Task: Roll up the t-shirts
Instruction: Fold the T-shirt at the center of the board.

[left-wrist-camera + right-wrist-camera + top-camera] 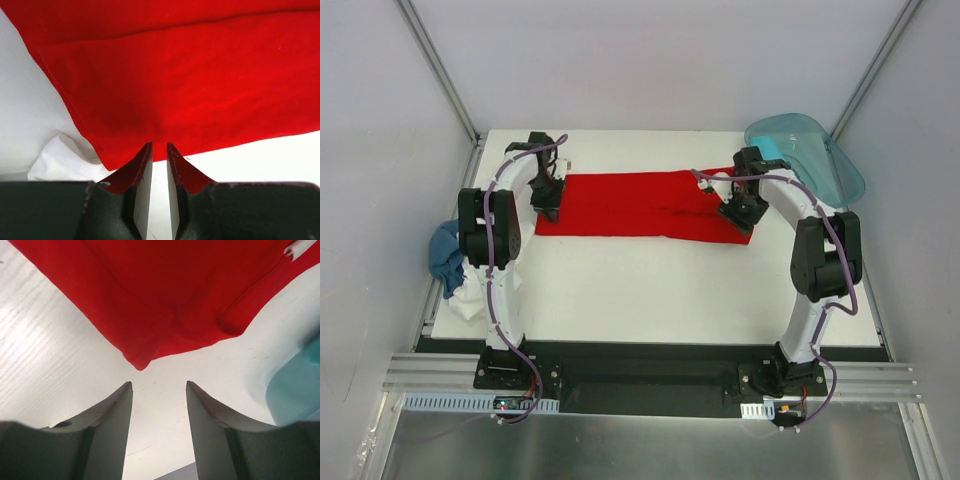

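The bright red t-shirt (640, 205) lies flat as a long folded strip across the back of the white table (650, 290). My left gripper (549, 207) is down at its left end. In the left wrist view the left gripper (160, 145) has its jaws only a narrow gap apart, with the red t-shirt's (190, 85) hem lying flat between the tips; whether they pinch it is unclear. My right gripper (738, 215) is at the strip's right end. In the right wrist view the right gripper (159, 382) is open, just short of a corner of the red t-shirt (150, 290), and only table shows between its fingers.
A translucent teal tub (810, 150) stands at the back right corner, close to the right gripper, and its wall (300, 390) shows in the right wrist view. A denim blue t-shirt (443, 255) and a white t-shirt (468, 298) are bunched at the table's left edge.
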Robot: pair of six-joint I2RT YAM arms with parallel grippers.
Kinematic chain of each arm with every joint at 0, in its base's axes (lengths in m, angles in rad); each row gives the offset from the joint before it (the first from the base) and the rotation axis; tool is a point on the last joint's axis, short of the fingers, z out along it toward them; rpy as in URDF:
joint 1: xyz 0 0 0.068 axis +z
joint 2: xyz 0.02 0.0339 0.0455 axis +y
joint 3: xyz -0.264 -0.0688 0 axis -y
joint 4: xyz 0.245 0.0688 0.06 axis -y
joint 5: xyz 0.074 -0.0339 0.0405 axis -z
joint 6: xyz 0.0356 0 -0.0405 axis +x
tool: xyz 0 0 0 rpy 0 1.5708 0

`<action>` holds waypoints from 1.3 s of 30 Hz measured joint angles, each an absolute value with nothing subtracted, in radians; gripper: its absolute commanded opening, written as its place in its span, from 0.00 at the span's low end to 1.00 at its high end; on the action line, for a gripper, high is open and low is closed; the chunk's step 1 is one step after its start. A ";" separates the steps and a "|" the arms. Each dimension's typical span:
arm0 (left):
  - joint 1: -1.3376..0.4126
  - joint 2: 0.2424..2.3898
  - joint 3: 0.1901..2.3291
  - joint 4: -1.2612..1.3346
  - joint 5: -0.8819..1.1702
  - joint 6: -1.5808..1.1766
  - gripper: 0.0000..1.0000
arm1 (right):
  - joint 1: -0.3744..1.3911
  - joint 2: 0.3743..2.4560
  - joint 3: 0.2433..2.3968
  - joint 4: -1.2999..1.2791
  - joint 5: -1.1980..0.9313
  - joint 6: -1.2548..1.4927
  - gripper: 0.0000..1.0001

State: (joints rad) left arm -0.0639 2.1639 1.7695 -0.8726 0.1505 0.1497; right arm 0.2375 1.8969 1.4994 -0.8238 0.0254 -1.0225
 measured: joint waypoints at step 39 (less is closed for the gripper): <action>-0.064 1.768 1.362 -0.986 0.254 0.260 0.39 | 0.090 1.946 1.658 -1.104 -0.234 -1.136 0.49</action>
State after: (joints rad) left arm -0.0639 1.7676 1.3621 -0.9859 0.2543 0.2596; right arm 0.0902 1.9457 1.6577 -1.1042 -0.2337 -1.1362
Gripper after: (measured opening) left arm 0.387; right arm 0.489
